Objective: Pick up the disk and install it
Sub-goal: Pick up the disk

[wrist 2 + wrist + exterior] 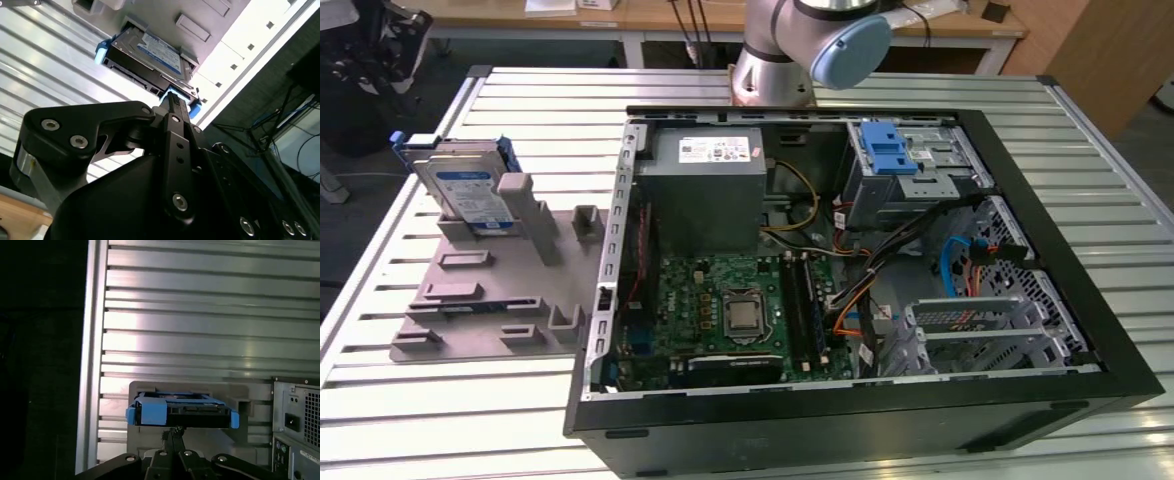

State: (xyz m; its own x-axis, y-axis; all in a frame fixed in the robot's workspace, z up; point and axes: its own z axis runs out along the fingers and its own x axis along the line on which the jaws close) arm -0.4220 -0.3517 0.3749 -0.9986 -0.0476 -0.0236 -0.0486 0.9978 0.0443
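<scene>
Slatted metal counter (pixel 440 420) bears one grey fixture (pixel 480 300) at nine o'clock in the exterior view, one disk (pixel 467 190) standing on edge in it at ten, and one open computer case (pixel 854 425) at three. One pincer (pixel 172 432) is pressed together and empty; arriving so, it would likely topple the disk.

- A robotics lab or electronics workshop.
- A robot arm (pixel 781 50) stands at the far edge of a ribbed metal table (pixel 454 410).
- An open desktop computer case (pixel 854 435) lies on the table beside a grey parts fixture (pixel 480 300).
- Wooden desks (pixel 654 15) stand behind.
</scene>
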